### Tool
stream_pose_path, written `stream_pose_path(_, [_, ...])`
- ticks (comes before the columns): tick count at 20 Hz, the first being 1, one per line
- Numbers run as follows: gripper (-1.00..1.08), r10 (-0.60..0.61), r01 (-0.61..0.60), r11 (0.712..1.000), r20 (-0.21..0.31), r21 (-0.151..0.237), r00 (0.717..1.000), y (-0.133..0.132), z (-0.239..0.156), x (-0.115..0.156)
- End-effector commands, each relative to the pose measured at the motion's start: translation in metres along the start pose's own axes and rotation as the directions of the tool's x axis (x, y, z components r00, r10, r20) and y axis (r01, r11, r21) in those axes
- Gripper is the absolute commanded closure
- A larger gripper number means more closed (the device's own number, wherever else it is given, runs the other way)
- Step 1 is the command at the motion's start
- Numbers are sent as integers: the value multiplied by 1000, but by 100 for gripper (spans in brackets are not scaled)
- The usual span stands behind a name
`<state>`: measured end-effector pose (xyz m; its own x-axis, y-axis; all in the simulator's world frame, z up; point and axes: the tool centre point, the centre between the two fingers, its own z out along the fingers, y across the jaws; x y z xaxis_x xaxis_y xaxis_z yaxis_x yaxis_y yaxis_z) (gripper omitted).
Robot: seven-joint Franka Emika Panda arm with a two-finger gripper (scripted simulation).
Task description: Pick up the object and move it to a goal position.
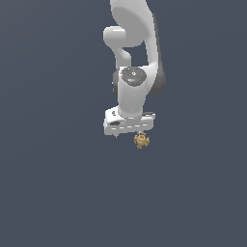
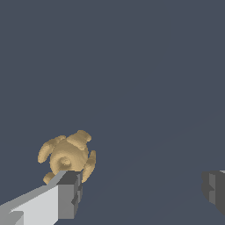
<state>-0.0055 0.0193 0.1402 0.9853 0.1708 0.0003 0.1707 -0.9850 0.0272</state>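
Knobbly object — no clear long axis, seemingly — beside one finger of wide-spread, empty gripper.

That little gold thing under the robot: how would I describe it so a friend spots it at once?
Find the white robot arm and follow it down to its gripper. Just below sits the object, a tiny tan-gold knobbly lump, the only coloured thing on the plain grey-blue ground.
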Motion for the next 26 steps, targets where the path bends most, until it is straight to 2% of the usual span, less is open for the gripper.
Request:
stream_pose_path(1, [-92,-77,77,997,0,6,997,-23,14,-4])
stream_pose_path(6, [-92,-210,211,977,-4,19,978,-62,37,-13])
stream_pose_path(10, [-92,-266,266,964,-7,25,964,-78,46,-18])
stream_pose_path(18, [-92,-272,272,962,-6,26,962,-80,52,-19])
stream_pose_path(26, [-92,-277,277,960,-7,26,961,-83,88,-20])
